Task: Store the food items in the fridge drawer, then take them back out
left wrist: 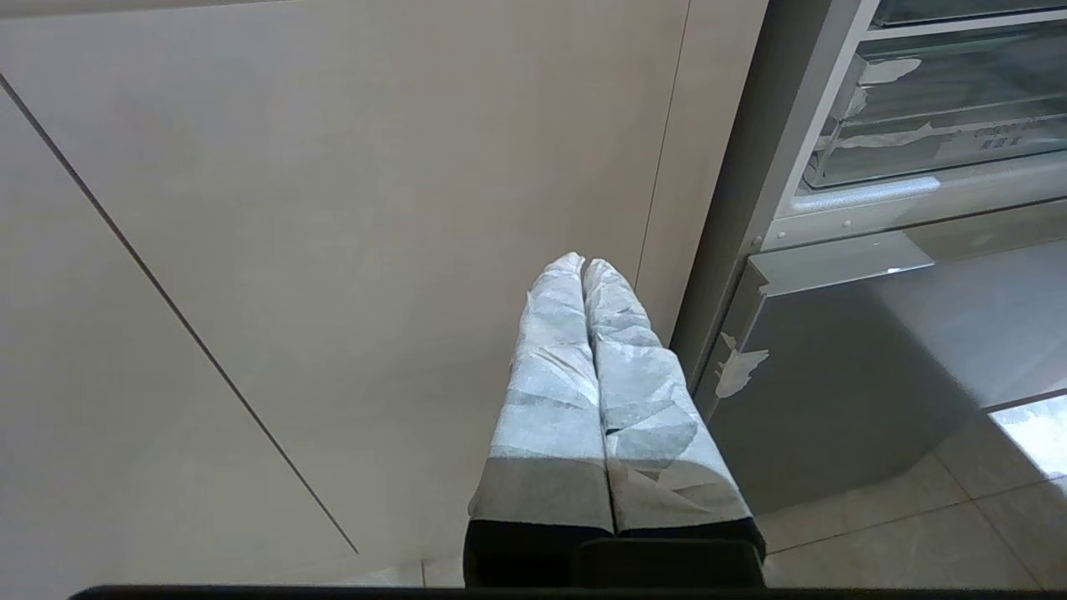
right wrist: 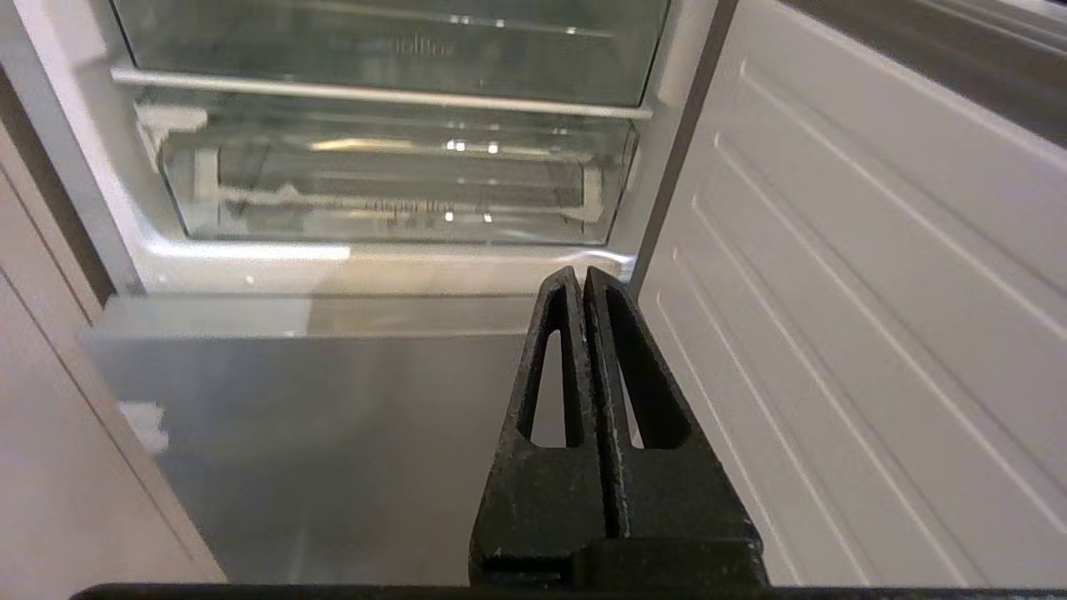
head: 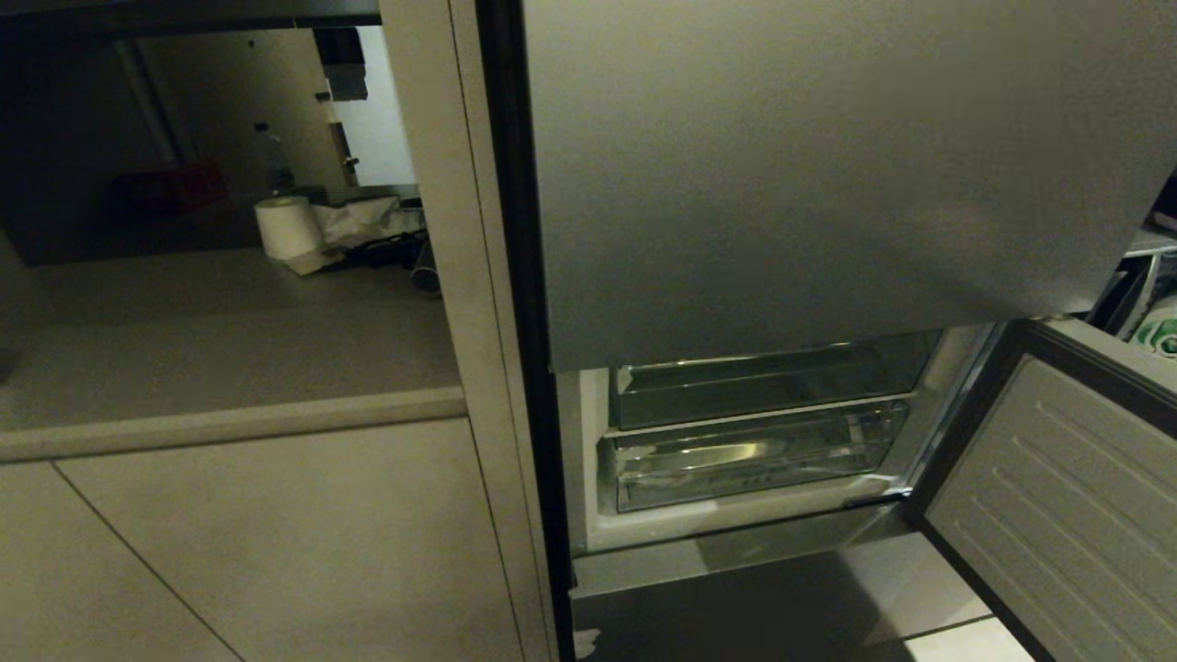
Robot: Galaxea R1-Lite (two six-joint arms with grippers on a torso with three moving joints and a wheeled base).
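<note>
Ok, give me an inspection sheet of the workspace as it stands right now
Surface: worktop left of the fridge, mostly bare at the front.
Job's things: lower fridge drawer pushed in, with a second clear drawer above it; no food items seen in either, nor anywhere else.
Clutter: paper roll, bottle and crumpled wrapping at the back of the worktop.
Grippers: left gripper shut, empty, low by the cabinet front; right gripper shut, empty, facing the lower drawer from below.
Cables: a dark tangle beside the wrapping, possibly a cable.
Surroundings: fridge door swung open to the right, tiled floor below.
</note>
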